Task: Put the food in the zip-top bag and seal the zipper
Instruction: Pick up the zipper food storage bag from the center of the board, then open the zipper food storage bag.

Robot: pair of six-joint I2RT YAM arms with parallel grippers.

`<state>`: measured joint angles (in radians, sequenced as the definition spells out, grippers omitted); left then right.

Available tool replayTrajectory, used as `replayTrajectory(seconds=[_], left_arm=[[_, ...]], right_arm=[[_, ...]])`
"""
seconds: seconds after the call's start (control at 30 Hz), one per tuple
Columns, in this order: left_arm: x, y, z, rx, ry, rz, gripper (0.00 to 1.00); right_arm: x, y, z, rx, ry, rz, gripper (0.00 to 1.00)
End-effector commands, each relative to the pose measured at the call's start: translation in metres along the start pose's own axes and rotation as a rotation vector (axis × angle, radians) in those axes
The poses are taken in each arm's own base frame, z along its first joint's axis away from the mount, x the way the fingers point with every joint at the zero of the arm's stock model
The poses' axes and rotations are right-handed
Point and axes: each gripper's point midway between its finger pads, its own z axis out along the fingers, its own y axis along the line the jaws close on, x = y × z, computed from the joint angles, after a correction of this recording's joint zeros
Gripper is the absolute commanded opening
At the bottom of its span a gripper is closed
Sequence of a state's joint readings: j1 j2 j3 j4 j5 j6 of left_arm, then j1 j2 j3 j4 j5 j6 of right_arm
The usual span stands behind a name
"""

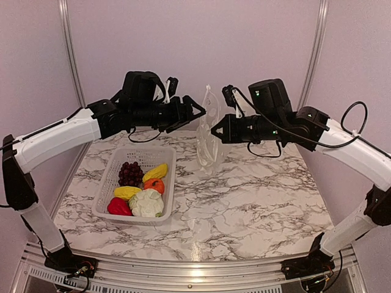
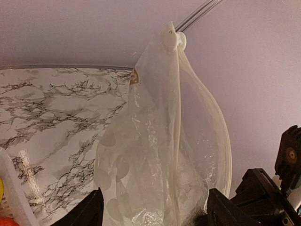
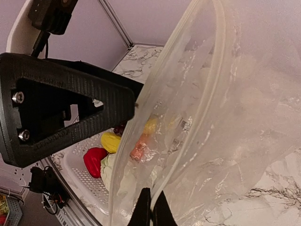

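The clear zip-top bag (image 1: 208, 131) hangs upright over the table's far middle, its bottom above the marble. My right gripper (image 1: 214, 130) is shut on the bag's mouth edge; in the right wrist view (image 3: 151, 209) the fingers pinch the zipper strip (image 3: 214, 89). My left gripper (image 1: 200, 113) is open, its jaws wide on either side of the bag (image 2: 160, 141), not touching it. The food lies in the white basket (image 1: 107, 183): grapes (image 1: 129, 173), two yellow pieces (image 1: 156, 171), an orange fruit (image 1: 154, 184), a red pepper (image 1: 118, 206) and a pale vegetable (image 1: 146, 203).
The basket stands on the marble table's left half, below my left arm. Purple walls close in the back and sides. The metal table edge (image 1: 195, 268) runs along the front, between the arm bases.
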<state>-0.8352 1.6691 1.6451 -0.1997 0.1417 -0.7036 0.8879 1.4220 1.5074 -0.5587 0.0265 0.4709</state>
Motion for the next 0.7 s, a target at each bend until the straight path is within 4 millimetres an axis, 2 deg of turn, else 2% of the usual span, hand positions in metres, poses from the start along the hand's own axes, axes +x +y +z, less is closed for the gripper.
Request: replayTrajectory(seconds=[0.0, 0.07, 0.17, 0.23, 0.3, 0.43, 0.47, 0.53, 0.6, 0.67], left_arm=[[0.026, 0.038, 0.016, -0.214, 0.119, -0.015, 0.76], [0.031, 0.047, 0.022, -0.249, 0.143, -0.009, 0.73], [0.034, 0.057, 0.026, -0.303, 0.158, -0.007, 0.62], [0.031, 0.064, 0.028, -0.340, 0.142, -0.003, 0.44], [0.030, 0.061, 0.033, -0.317, 0.131, -0.004, 0.28], [0.030, 0.047, 0.039, -0.251, 0.105, 0.014, 0.04], [0.029, 0.042, 0.039, -0.232, 0.091, 0.020, 0.00], [0.030, 0.032, 0.040, -0.186, 0.084, 0.023, 0.00], [0.030, 0.030, 0.040, -0.178, 0.073, 0.023, 0.00], [0.030, 0.031, 0.041, -0.182, 0.072, 0.018, 0.00]], right_arm=[[0.001, 0.000, 0.006, -0.007, 0.012, -0.029, 0.00], [0.005, 0.002, 0.009, -0.017, 0.028, -0.034, 0.00], [0.009, 0.003, 0.012, -0.028, 0.044, -0.040, 0.00], [0.010, -0.001, 0.013, -0.006, 0.052, -0.042, 0.00], [0.009, -0.013, 0.013, 0.064, 0.045, -0.040, 0.00], [0.013, -0.039, 0.015, 0.200, 0.061, -0.013, 0.01], [0.014, -0.045, 0.018, 0.223, 0.066, -0.007, 0.06], [0.012, -0.054, 0.023, 0.262, 0.063, 0.001, 0.17], [0.006, -0.059, 0.028, 0.293, 0.047, -0.007, 0.24], [0.000, -0.060, 0.035, 0.314, 0.035, -0.016, 0.27]])
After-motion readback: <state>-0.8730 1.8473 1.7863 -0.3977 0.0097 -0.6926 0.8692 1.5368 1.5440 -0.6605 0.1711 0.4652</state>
